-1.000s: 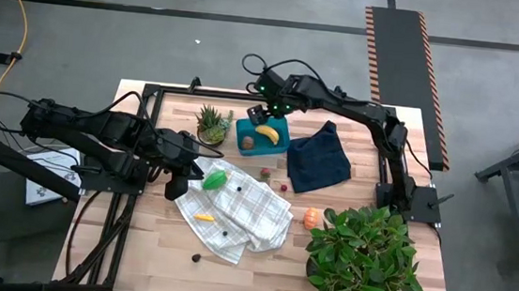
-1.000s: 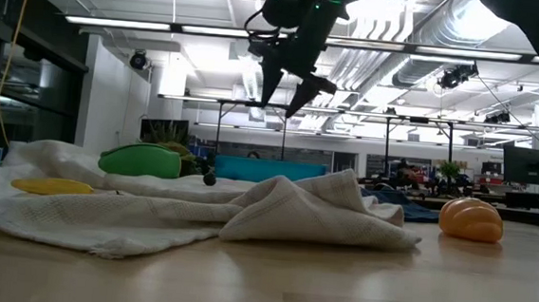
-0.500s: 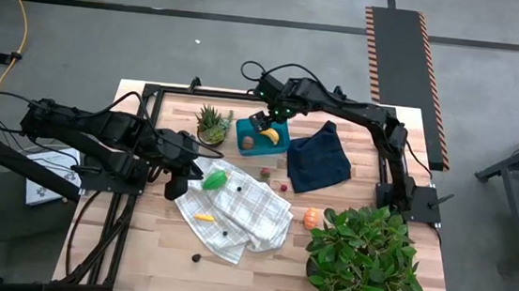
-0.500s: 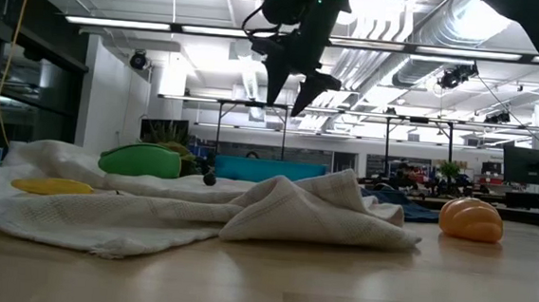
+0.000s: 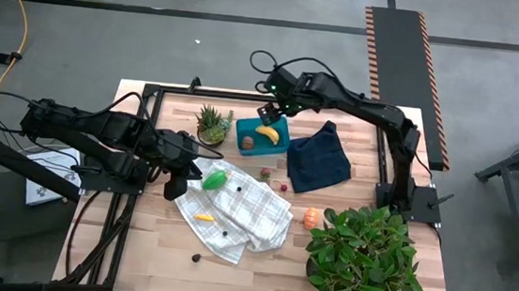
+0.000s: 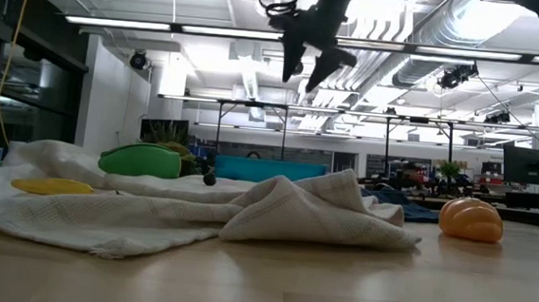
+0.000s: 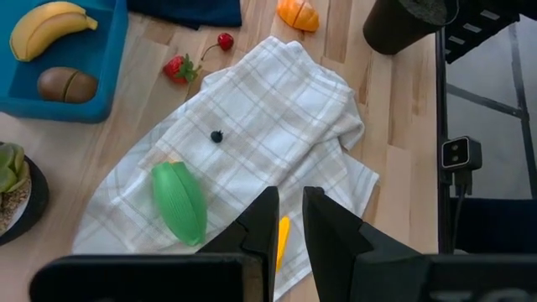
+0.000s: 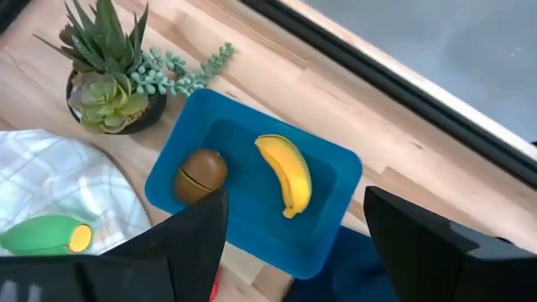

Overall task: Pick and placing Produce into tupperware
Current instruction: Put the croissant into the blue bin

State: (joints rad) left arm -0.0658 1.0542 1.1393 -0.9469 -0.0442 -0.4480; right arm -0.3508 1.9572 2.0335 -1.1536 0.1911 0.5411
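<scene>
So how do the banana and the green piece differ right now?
The banana is yellow and curved; the green piece is a straight oval. The banana lies inside the blue container beside a brown piece; the green piece lies on the checked cloth, outside it. Neither is held by a gripper.

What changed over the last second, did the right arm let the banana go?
The right hand, open and empty, has risen and pulled back from over the tupperware; it held nothing a second ago either. The banana and the brown piece lie inside as before. The left hand stayed by the checked cloth; the remaining produce is unmoved.
</scene>
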